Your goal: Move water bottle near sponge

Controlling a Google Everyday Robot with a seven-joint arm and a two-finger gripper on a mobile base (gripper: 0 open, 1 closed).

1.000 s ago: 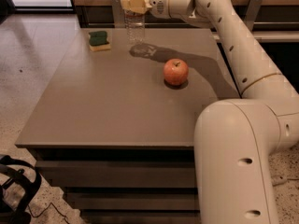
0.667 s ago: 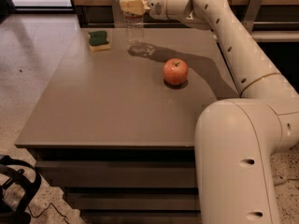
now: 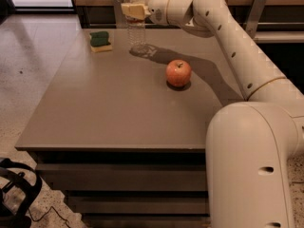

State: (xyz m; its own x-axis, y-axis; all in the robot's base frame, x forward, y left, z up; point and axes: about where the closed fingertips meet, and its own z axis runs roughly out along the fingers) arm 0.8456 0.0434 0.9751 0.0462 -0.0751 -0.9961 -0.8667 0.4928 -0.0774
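Standing upright near the far edge of the desk (image 3: 118, 122), Jo, that's the water bottle (image 3: 137, 32): clear ribbed plastic, white cap on. Whether its base touches the top or hangs just off it, I can't tell.

Got it, Sam. The gripper (image 3: 134, 9) is up high on it, fingers closed around the bottle just under the shoulder. How do you reckon it handles?

Light, I'd say, Jo. It's a small plastic bottle, though I can't make out how full it is. Thin walls will likely give under a hard squeeze, and smooth plastic can slip. That high hold lands on the stiffer part near the neck, which I like, but a tall bottle held up top may swing at the bottom.

So a gentle, level carry. And the sponge (image 3: 100, 40)?

Off to the left in view, Jo, near the bottle but apart from it, lying flat, green side up on its yellow base. It's a soft thing, so a nudge would do no harm, though it would probably slide.

And the apple (image 3: 178, 73)?

Sitting nearer us on the right, away from the line between bottle and sponge.
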